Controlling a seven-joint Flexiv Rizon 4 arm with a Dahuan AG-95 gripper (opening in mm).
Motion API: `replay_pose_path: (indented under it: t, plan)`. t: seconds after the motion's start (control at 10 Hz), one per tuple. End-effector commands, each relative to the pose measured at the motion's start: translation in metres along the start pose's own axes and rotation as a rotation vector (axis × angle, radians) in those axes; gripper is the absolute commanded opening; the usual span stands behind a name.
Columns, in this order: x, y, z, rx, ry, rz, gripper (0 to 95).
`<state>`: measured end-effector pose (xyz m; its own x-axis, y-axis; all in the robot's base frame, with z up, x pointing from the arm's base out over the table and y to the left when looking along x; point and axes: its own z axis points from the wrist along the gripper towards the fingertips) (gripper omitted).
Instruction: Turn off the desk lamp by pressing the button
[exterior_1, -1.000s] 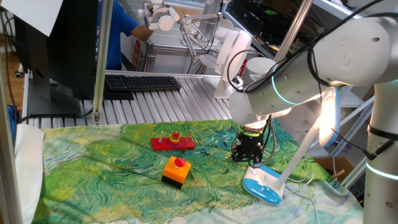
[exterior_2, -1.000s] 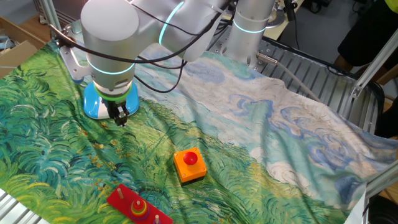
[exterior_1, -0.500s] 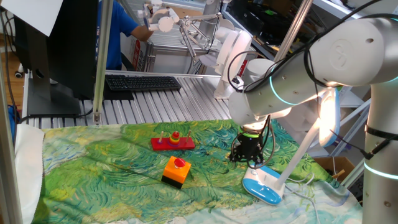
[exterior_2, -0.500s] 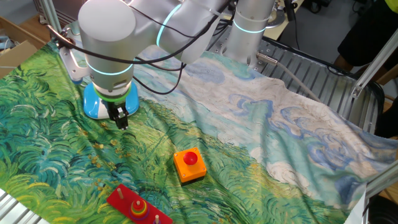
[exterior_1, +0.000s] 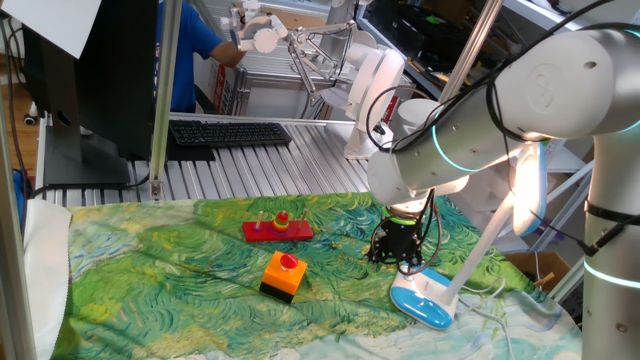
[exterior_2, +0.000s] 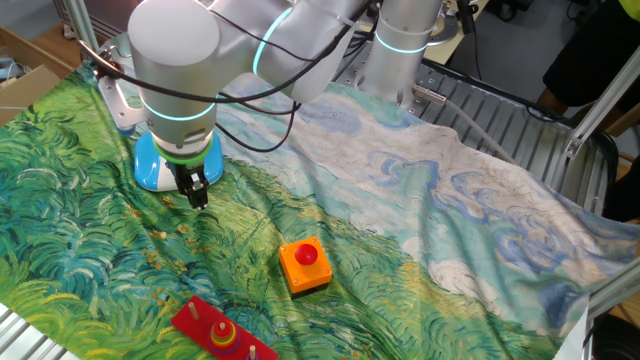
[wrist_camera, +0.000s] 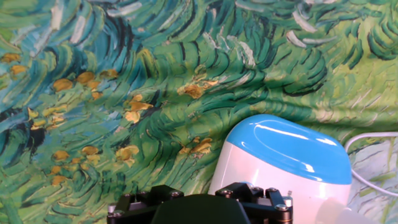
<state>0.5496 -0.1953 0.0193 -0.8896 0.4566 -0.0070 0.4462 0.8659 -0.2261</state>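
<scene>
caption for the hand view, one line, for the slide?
Hand view: end effector above the painted cloth, beside the desk lamp and its blue-rimmed base.

On the table (exterior_1: 150, 290), the desk lamp (exterior_1: 425, 296) stands near one edge; the gripper (exterior_1: 398, 258) hangs just beside its base.

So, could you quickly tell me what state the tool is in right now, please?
Tool: holding nothing, poised beside the desk lamp base; it is open.
</scene>
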Motion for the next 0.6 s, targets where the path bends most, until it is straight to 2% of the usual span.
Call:
replay_pose_path:
  t: [0.1,0.6]
  plan:
    - [-0.0007,-0.0001,0.0003,-0.003,0.004,0.000,76.0]
    - [0.0020,-0.0002,0.0048,-0.012,0.008,0.012,76.0]
